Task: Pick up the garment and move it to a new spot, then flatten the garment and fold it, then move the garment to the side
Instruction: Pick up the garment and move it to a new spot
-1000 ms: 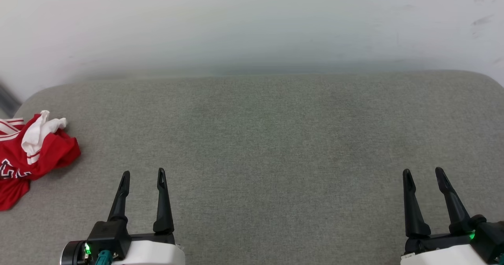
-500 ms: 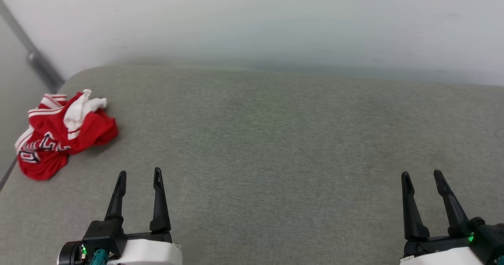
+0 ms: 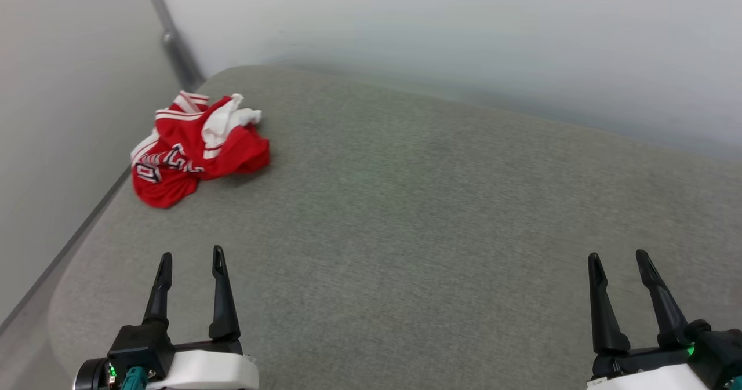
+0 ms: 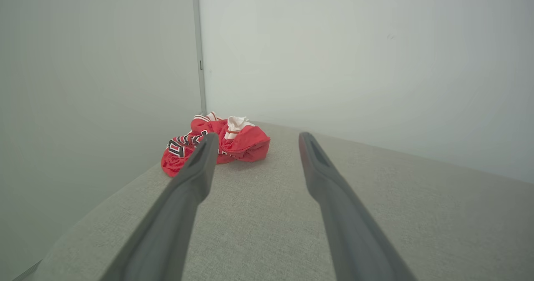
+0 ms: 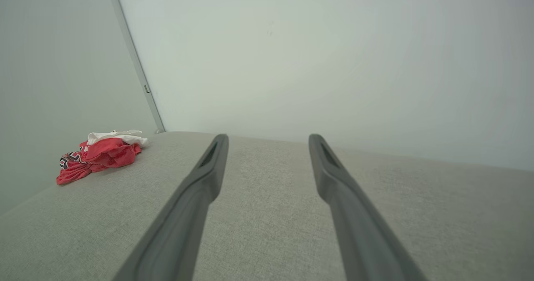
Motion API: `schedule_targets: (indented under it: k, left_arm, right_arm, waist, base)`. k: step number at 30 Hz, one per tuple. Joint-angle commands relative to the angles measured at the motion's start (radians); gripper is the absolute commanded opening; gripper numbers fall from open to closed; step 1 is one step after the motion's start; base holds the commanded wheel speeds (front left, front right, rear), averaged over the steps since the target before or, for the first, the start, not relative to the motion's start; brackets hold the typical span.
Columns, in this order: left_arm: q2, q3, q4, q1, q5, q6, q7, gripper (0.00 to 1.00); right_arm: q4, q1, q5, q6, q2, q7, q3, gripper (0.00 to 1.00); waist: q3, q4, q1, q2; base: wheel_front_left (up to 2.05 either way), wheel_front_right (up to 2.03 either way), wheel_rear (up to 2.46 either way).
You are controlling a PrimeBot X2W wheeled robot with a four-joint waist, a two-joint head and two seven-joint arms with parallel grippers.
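The garment is a red shirt with white sleeves and black lettering, crumpled in a heap near the far left corner of the grey cushioned surface. My left gripper hangs open at the lower left of the head view, well short of the heap, with nothing between its fingers. In the left wrist view the garment lies ahead, partly behind the left finger of that gripper. My right gripper stands open and empty at the lower right. From the right wrist the garment lies far left of that gripper.
White walls meet in a corner with a grey vertical strip just behind the garment. The left wall runs close along the cushion's left edge. The back wall borders the far edge.
The head camera has turned left, so the garment and the wall corner have come further into view. Both grippers stay open and keep their places low in the view.
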Motion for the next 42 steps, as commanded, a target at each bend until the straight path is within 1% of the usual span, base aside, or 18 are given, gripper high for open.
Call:
schedule_targets:
  k: [1, 12, 16, 20, 22, 25, 27, 29, 31, 34, 37, 38, 42]
  left_arm:
    - [0.001, 0.005, -0.001, -0.009, -0.004, 0.005, -0.003, 1.00]
    - [0.001, 0.015, 0.002, -0.005, -0.015, 0.010, -0.003, 1.00]
    - [0.001, 0.018, 0.003, -0.008, -0.015, 0.008, -0.003, 1.00]
    - [0.001, 0.039, 0.006, -0.038, -0.021, -0.005, -0.003, 1.00]
    - [0.001, 0.062, 0.011, -0.073, -0.009, -0.028, -0.003, 1.00]
    - [0.009, 0.110, 0.036, -0.161, 0.007, -0.080, -0.003, 1.00]
    - [0.016, 0.152, 0.064, -0.230, -0.003, -0.113, -0.003, 1.00]
    - [0.042, 0.192, 0.088, -0.312, 0.008, -0.141, -0.003, 1.00]
    - [0.055, 0.232, 0.123, -0.389, -0.010, -0.161, -0.003, 1.00]
    - [0.096, 0.280, 0.168, -0.511, -0.014, -0.187, -0.003, 1.00]
    - [0.127, 0.317, 0.225, -0.612, -0.041, -0.203, -0.003, 1.00]
    - [0.145, 0.333, 0.237, -0.651, -0.047, -0.206, -0.003, 1.00]
    - [0.205, 0.344, 0.343, -0.765, -0.087, -0.220, -0.003, 1.00]
  right_arm:
    - [-0.003, 0.012, -0.010, 0.000, 0.002, -0.002, 0.000, 1.00]
    - [0.000, 0.012, -0.016, 0.000, 0.002, -0.002, 0.004, 1.00]
    - [0.000, 0.009, -0.019, 0.000, 0.002, -0.002, 0.007, 1.00]
    - [-0.005, -0.002, -0.026, 0.000, 0.002, -0.002, 0.013, 1.00]
    - [-0.008, -0.009, -0.034, 0.000, 0.002, -0.002, 0.012, 1.00]
    - [-0.014, -0.025, -0.054, 0.000, 0.002, -0.002, 0.012, 1.00]
    - [-0.021, -0.037, -0.070, 0.000, 0.002, -0.002, 0.009, 1.00]
    - [-0.028, -0.052, -0.085, 0.000, 0.001, -0.002, 0.006, 1.00]
    - [-0.038, -0.071, -0.108, 0.000, 0.002, -0.002, 0.004, 1.00]
    - [-0.054, -0.097, -0.134, 0.000, 0.001, -0.002, -0.017, 1.00]
    - [-0.073, -0.123, -0.159, 0.000, 0.001, -0.002, -0.021, 1.00]
    - [-0.081, -0.133, -0.169, 0.000, 0.001, -0.002, -0.022, 1.00]
    - [-0.112, -0.163, -0.195, 0.000, -0.003, -0.002, -0.032, 1.00]
  waist:
    - [0.001, 0.048, 0.0000, -0.0001]
    - [0.004, 0.147, 0.0000, -0.0001]
    - [0.006, 0.159, 0.0000, -0.0001]
    - [0.017, 0.154, 0.0000, -0.0001]
    - [0.030, 0.148, 0.0000, -0.0001]
    - [0.060, 0.134, 0.0000, -0.0001]
    - [0.091, 0.121, 0.0000, -0.0001]
    - [0.127, 0.106, 0.0000, -0.0001]
    - [0.166, 0.088, 0.0000, -0.0001]
    - [0.231, 0.067, 0.0000, -0.0001]
    - [0.291, 0.047, 0.0000, -0.0001]
    - [0.312, 0.039, 0.0000, -0.0001]
    - [0.378, 0.011, 0.0000, -0.0001]
  base:
    - [0.00, 0.00, 0.00]
    - [0.00, 0.00, 0.00]
    - [0.00, 0.00, 0.00]
    - [0.00, 0.00, 0.00]
    - [0.00, 0.00, 0.00]
    - [0.00, 0.00, 0.00]
    - [0.00, 0.00, 0.00]
    - [0.00, 0.00, 0.00]
    - [0.00, 0.00, 0.00]
    - [0.00, 0.00, 0.00]
    - [0.00, 0.00, 0.00]
    - [0.00, 0.00, 0.00]
    - [0.00, 0.00, 0.00]
